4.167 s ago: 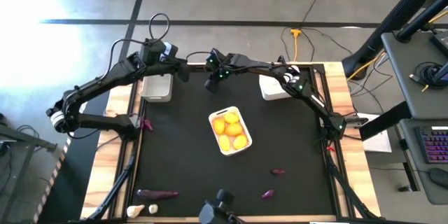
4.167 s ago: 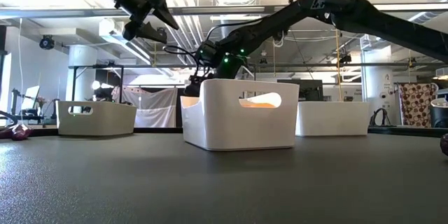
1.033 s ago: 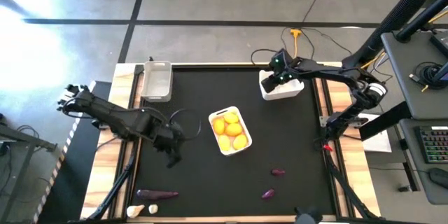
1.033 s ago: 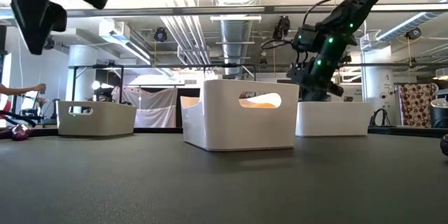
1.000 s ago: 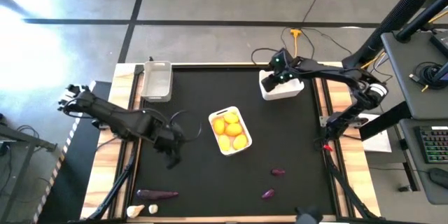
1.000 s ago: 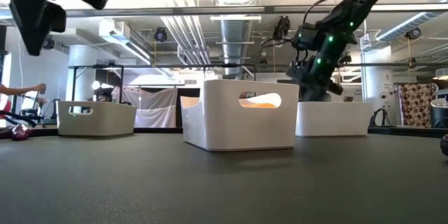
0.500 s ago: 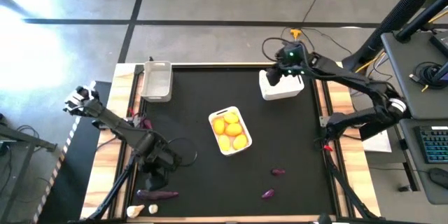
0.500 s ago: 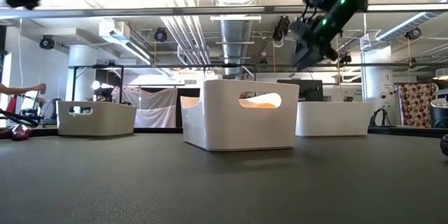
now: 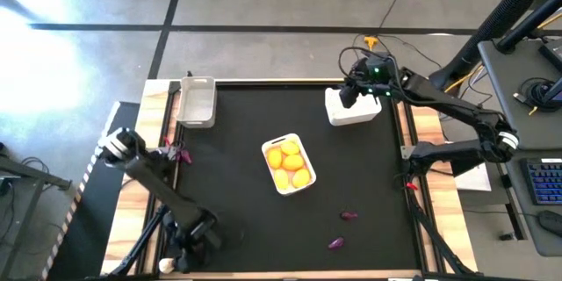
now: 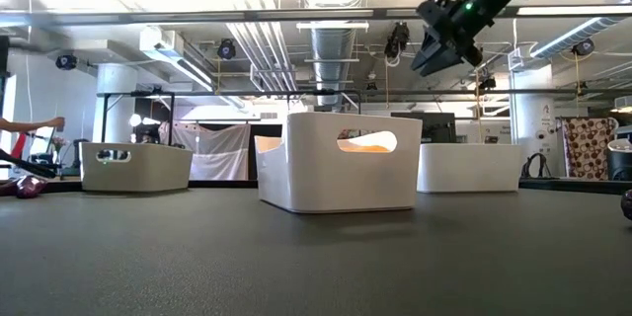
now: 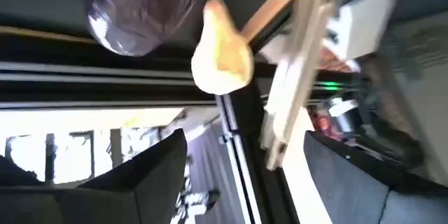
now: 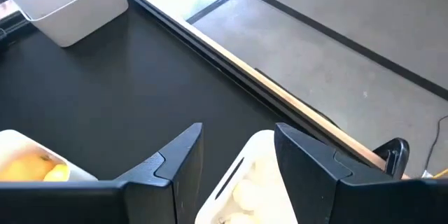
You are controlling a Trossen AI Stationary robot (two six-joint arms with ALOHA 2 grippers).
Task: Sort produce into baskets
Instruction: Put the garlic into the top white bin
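My left gripper is open and low over the table's near left corner. Just ahead of its fingers lie a dark purple vegetable and a white garlic bulb; nothing is between the fingers. In the high view the arm hides the vegetable, and one bulb shows beside it. My right gripper hangs open above the white basket at the far right, which holds several garlic bulbs. The middle white basket holds yellow and orange fruits.
A grey basket stands at the far left. Two small purple pieces lie on the black mat toward the near right. Another purple piece lies at the left edge. The table's wooden rim runs close to my left gripper.
My left gripper has swung from the middle left of the table toward the near left corner, sinking and turning toward the purple vegetable and the garlic. My right gripper has risen from inside the far right white basket to well above it.
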